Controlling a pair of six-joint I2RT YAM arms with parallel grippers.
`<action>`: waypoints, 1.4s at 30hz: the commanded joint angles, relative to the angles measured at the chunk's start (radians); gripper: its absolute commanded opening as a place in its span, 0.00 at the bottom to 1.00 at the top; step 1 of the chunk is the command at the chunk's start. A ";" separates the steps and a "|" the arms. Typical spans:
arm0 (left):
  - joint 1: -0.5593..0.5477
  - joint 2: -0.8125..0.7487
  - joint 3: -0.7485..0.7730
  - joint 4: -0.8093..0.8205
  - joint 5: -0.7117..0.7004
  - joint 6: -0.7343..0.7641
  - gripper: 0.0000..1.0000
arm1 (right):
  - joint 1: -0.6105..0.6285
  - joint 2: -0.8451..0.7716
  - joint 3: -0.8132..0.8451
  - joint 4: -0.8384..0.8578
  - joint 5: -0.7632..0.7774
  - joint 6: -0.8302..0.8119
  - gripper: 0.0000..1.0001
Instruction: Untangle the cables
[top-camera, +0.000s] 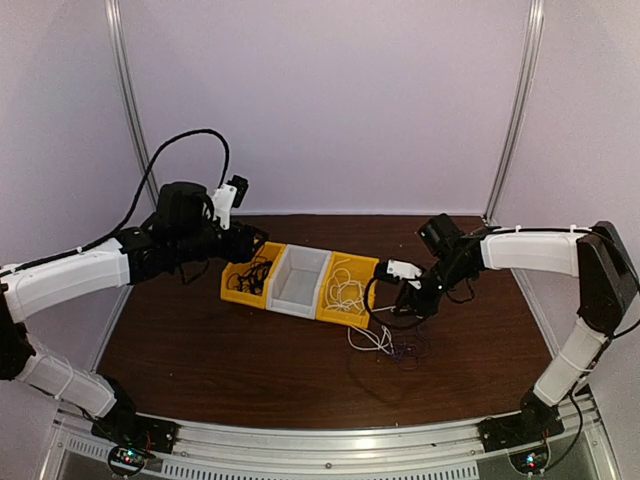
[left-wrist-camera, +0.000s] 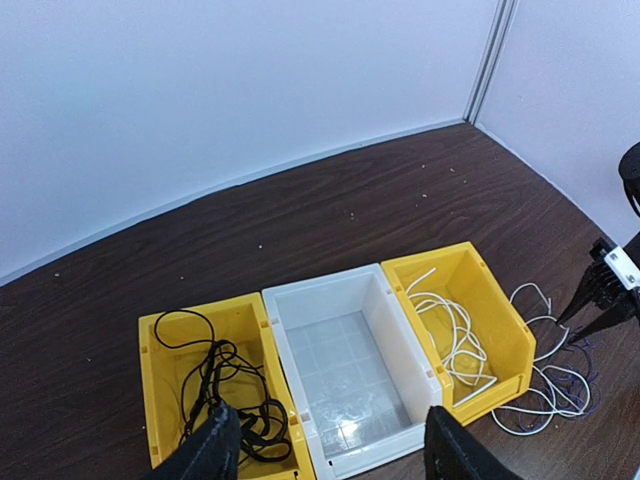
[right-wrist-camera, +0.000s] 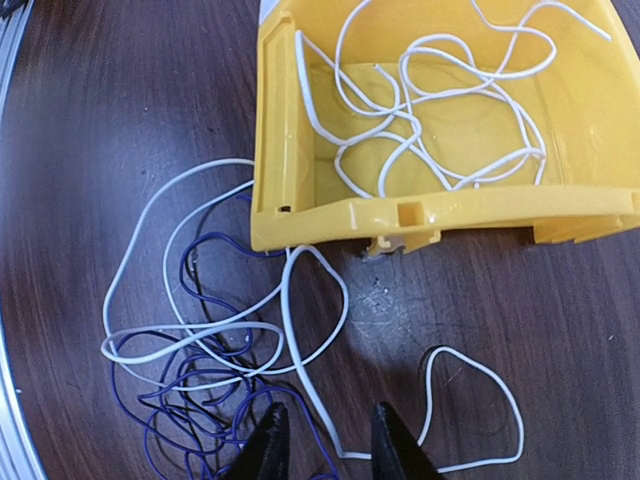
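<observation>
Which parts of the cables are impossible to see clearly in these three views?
Left wrist view: the left gripper hides the near end of the black cables.
Right wrist view: the bottom edge cuts off the purple cable.
Top view: that purple cable is too small to trace.

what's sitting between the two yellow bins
A white bin, nothing in it, touching the left yellow bin and the right yellow bin; clearest in left wrist view.

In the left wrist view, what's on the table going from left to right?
First yellow bin with black cables, empty white bin, second yellow bin with white cable, loose tangle of white and purple cables.
</observation>
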 joint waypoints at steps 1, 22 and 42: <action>0.005 -0.001 -0.003 0.058 0.020 0.024 0.64 | 0.005 0.002 0.036 0.017 0.010 0.017 0.14; -0.257 0.031 -0.085 0.499 0.312 0.068 0.62 | 0.059 -0.343 0.445 -0.401 -0.219 0.014 0.00; -0.381 0.531 0.090 0.792 0.305 -0.155 0.49 | 0.060 -0.382 0.555 -0.373 -0.237 0.047 0.00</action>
